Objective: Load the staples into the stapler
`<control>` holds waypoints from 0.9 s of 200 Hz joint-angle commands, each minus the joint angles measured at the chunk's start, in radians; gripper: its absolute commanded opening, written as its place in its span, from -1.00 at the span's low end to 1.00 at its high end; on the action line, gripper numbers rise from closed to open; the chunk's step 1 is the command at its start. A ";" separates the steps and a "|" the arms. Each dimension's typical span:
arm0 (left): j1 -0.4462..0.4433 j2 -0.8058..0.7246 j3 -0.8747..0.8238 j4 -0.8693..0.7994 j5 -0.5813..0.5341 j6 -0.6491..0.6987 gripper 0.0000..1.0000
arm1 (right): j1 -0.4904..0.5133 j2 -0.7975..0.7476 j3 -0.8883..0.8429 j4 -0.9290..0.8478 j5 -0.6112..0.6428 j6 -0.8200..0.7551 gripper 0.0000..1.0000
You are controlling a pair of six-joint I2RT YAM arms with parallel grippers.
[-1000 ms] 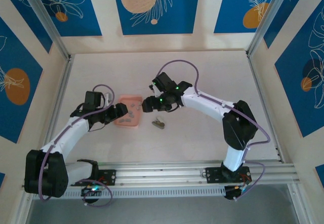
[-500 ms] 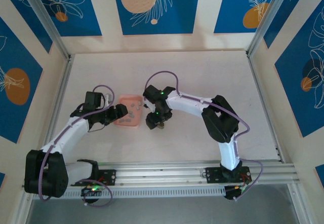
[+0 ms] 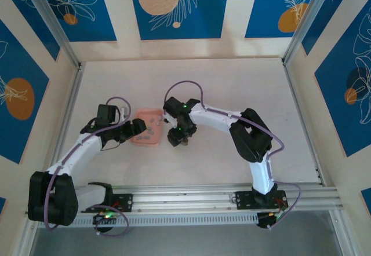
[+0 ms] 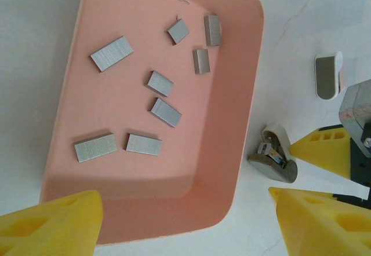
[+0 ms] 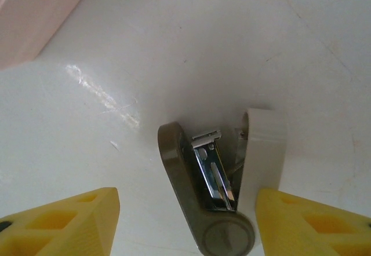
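- Right end effector (image 5: 185, 224): fingers apart, straddling the stapler (image 5: 220, 180), which lies hinged open on the surface (image 5: 174, 47) at the lower centre of the wrist view.
- Left end effector (image 4: 185, 224): fingers apart and empty, above the tray (image 4: 250, 82) of staples (image 4: 166, 112).
- Risk: an off-centre squeeze could snap the stapler closed or skid it away.

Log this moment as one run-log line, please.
right end effector open, straddling open stapler; left end effector open at tray edge; staples in tray
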 commanded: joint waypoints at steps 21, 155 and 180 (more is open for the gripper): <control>-0.006 -0.041 0.021 0.021 -0.004 -0.023 0.57 | -0.015 -0.101 -0.054 0.020 0.027 -0.019 0.54; -0.005 -0.040 -0.008 0.049 0.009 -0.072 0.43 | -0.006 0.050 -0.034 0.042 0.013 -0.086 0.30; -0.005 -0.054 -0.023 0.069 0.007 -0.082 0.38 | -0.004 0.054 -0.054 0.054 0.024 -0.089 0.17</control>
